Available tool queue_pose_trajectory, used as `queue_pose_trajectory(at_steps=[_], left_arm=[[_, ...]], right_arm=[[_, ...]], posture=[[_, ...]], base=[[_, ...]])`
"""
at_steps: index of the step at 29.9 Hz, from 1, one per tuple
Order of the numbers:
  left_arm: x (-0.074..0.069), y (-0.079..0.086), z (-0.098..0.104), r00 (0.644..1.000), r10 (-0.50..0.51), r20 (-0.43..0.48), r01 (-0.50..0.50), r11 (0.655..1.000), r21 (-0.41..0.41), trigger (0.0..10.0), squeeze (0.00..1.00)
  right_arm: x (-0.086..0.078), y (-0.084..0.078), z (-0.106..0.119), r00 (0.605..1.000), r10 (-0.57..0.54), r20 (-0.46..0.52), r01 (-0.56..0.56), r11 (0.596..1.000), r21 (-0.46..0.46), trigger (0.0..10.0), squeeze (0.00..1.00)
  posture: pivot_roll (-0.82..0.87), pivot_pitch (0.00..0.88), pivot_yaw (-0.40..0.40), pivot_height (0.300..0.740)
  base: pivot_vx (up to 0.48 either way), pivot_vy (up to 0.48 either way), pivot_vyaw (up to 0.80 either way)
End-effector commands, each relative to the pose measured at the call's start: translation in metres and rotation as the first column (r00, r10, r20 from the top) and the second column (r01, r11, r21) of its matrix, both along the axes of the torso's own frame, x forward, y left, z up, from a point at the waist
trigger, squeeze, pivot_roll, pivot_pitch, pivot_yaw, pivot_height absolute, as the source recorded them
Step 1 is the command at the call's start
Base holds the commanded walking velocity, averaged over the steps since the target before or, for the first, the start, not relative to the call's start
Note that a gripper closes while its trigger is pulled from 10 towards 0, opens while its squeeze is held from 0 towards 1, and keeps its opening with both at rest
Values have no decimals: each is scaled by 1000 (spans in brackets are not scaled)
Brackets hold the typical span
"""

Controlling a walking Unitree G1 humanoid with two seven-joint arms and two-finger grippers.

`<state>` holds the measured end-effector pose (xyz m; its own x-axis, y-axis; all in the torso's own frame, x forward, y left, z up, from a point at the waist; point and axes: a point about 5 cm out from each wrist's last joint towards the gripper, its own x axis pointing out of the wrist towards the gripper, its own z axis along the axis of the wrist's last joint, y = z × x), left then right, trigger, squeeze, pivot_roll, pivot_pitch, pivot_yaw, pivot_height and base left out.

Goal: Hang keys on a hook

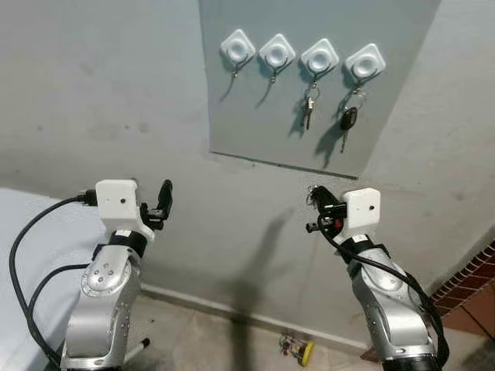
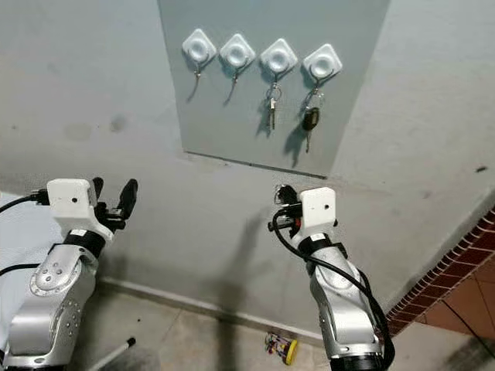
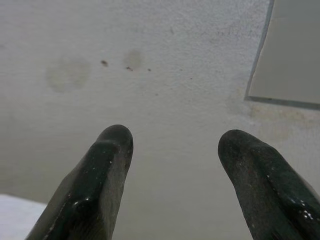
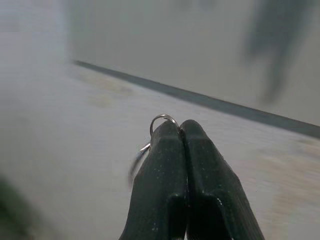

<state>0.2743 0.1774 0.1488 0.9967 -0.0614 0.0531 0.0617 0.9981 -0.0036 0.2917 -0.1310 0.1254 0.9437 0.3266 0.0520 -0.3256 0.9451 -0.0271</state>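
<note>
Steel ring (image 4: 163, 120) pokes from the right gripper (image 4: 181, 129), jaws pinched tight on it; it looks light, stiff and slippery, best held by the loop. Free hooks (image 1: 237, 48) lie at eleven o'clock. Left gripper (image 3: 172, 150) gapes empty

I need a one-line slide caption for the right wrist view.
Right gripper, jaws shut on a thin silver key ring, below the grey wall board.

Four white hooks (image 2: 259, 54) on grey panel (image 2: 340, 116) — two holding keys (image 2: 272, 108), both hands below

Glossy white plastic hooks (image 1: 298, 56), shiny metal key ring (image 4: 163, 120), matt grey wall (image 1: 100, 93)
</note>
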Motion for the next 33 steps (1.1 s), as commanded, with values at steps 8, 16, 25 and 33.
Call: queue_pose_trajectory(at_steps=[8,16,25,33], left_arm=[[0,-21,19,988,-137,64,135,990,44,10000,0],[-3,-43,27,964,-251,87,248,968,43,10000,0],[2,-52,40,944,-307,124,299,951,77,10000,0],[7,-53,55,931,-327,161,315,944,96,10000,0]], right_arm=[[9,5,21,993,90,78,-88,996,-24,10000,0],[28,8,46,978,143,155,-141,990,-22,10000,0],[52,22,84,945,194,262,-200,980,-4,10000,0],[61,32,105,920,218,326,-237,971,19,10000,0]], posture=[[-76,40,2,740],[-75,51,3,740],[-69,56,5,740],[-62,54,6,740]], base=[[0,0,0],[0,0,0],[0,0,0],[0,0,0]])
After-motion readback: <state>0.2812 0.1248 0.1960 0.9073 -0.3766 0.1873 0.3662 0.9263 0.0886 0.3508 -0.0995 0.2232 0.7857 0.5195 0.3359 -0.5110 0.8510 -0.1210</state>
